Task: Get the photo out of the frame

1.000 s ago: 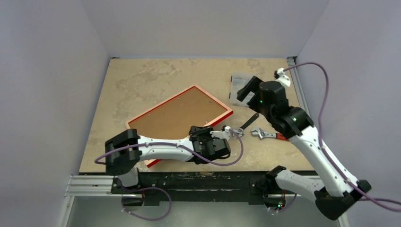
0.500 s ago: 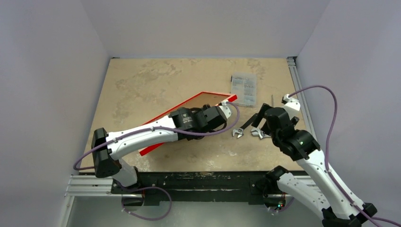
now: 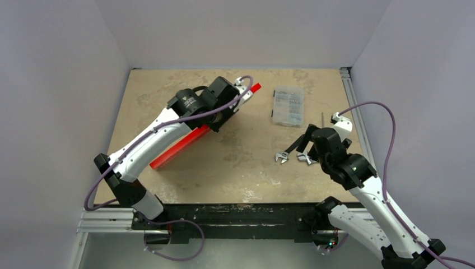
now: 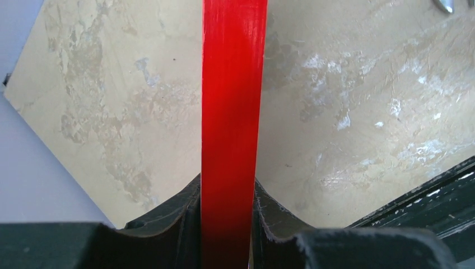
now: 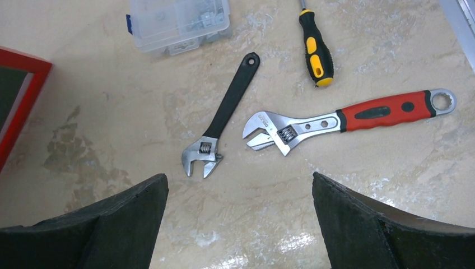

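Thin bright-red rectangular frame [image 3: 178, 148], upper centre, on edge — left gripper [image 4: 227, 193] pinches its rim. Right gripper [image 5: 240, 186] wide, empty. Risk: narrow hold slips — frame topples.

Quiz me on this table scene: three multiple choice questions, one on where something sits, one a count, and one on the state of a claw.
1. Where does the clear parts box lie?
A) farther from the arm bases than the black-handled wrench
B) nearer to the bases than it
C) between the two bases

2. How many wrenches lie on the table?
A) one
B) two
C) three

3. What is the left claw doing?
A) standing open
B) shut on the edge of the frame
C) shut on nothing

Answers:
1 A: the top view shows the box beyond that wrench.
2 B: the only other one is a red-handled wrench.
3 B: the left wrist view shows the red edge pinched in it.
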`<state>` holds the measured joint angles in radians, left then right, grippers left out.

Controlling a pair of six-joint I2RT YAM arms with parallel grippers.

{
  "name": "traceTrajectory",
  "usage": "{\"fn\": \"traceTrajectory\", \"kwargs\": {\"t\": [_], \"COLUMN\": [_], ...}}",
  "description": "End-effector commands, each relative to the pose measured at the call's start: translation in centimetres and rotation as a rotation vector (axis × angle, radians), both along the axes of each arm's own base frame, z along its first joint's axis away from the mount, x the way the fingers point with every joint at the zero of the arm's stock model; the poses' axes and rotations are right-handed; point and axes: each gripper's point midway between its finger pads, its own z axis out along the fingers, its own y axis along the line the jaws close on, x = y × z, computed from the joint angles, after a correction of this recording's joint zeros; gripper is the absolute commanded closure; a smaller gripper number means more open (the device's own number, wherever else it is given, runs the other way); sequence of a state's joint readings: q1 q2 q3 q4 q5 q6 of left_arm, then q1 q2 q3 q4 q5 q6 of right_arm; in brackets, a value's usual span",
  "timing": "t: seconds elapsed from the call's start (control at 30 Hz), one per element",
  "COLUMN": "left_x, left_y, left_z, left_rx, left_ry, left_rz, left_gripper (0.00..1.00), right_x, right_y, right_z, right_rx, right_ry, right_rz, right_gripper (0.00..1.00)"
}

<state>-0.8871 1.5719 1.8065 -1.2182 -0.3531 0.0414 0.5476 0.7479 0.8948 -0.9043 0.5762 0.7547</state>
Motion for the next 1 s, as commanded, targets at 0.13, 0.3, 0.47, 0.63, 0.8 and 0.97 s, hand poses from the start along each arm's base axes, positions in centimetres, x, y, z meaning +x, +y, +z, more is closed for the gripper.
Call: {"fn": "traceTrajectory", "kwargs": {"t": [0.13,0.3,0.47,0.63,0.8,0.97], "left_x": [4.1,6.6,9.4,11.2,12.8,14.7], "left_y": [0.3,0.9,2.1,2.4,2.7,2.9], "left_z": [6.9,6.8,6.0,4.1,3.6,2.6], "left_rx": [-0.404,-0.495,-0.61,-0.695,-0.762,-0.861], "left_ry": [0.049,0.149,0.239,0.314,0.325,0.355], "left_rz": [0.161,0.253,0.346,0.405,0.44,0.491], "left_gripper": [1.0,1.0,1.0,1.0,1.0,1.0], "right_x": [0.4,0.2,0.1,0.2,0.3,0.3], "right_y": [0.3,0.3,0.2,0.3,0.3,0.3], "right_z": [0.2,0.2,0.3,0.1,0.0,0.0], "right_rx": [0.005,0.011,0.018,0.012,0.007,0.008], "right_ry": [-0.014,-0.01,-0.02,-0.011,-0.004,-0.006], "right_rz": [0.009,0.008,0.006,0.006,0.004,0.004], "right_gripper": [0.03,0.03,0.03,0.03,0.03,0.03]}}
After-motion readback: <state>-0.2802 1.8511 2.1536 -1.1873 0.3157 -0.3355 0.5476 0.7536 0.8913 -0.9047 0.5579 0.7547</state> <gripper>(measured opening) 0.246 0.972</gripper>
